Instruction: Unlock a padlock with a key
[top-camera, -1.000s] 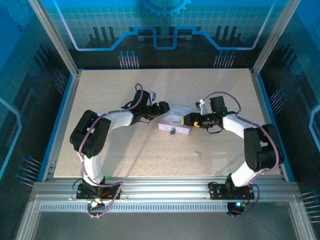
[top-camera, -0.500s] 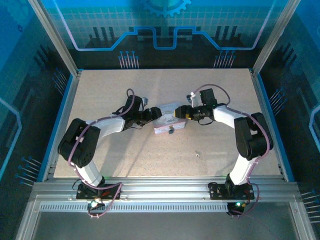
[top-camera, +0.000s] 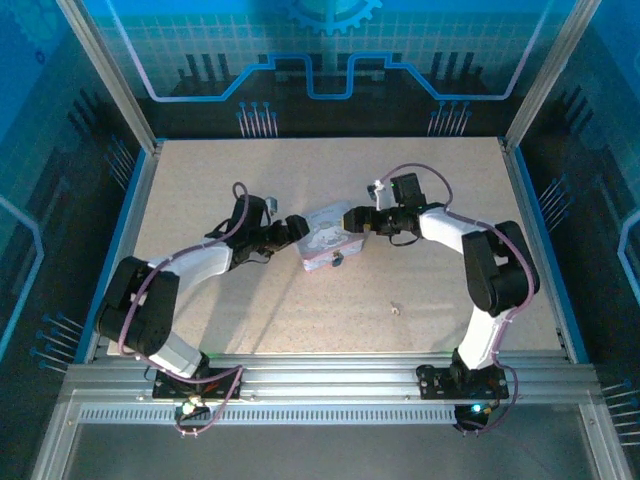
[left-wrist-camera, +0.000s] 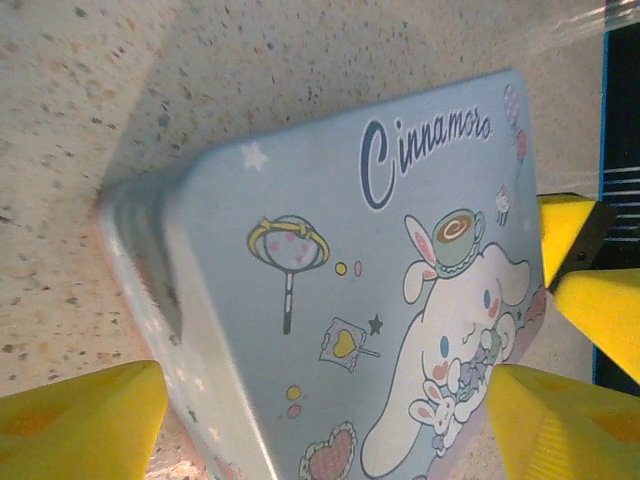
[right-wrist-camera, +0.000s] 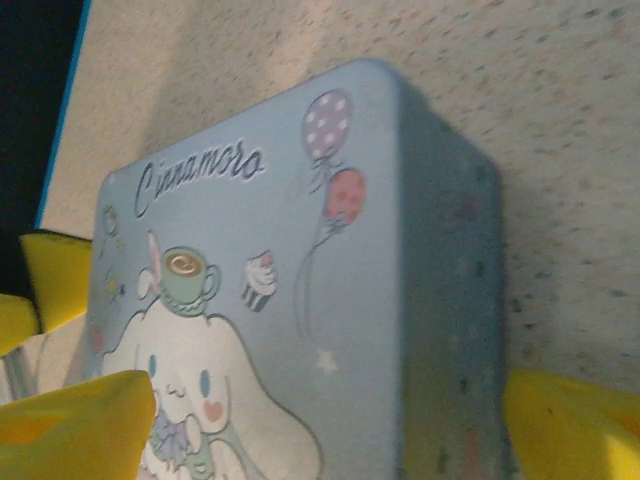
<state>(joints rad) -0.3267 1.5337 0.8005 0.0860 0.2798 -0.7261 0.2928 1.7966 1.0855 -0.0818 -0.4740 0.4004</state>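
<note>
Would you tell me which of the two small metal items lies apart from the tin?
The key, alone on the bare table toward the near edge; the padlock sits against the tin's near side.

Dark cursive "Cinnamoro" is printed on the tin lid (left-wrist-camera: 330, 300), ahead of the left pincer (left-wrist-camera: 320, 420). It reads likewise ahead of the right pincer (right-wrist-camera: 325, 425), toward the lid's far edge.
</note>
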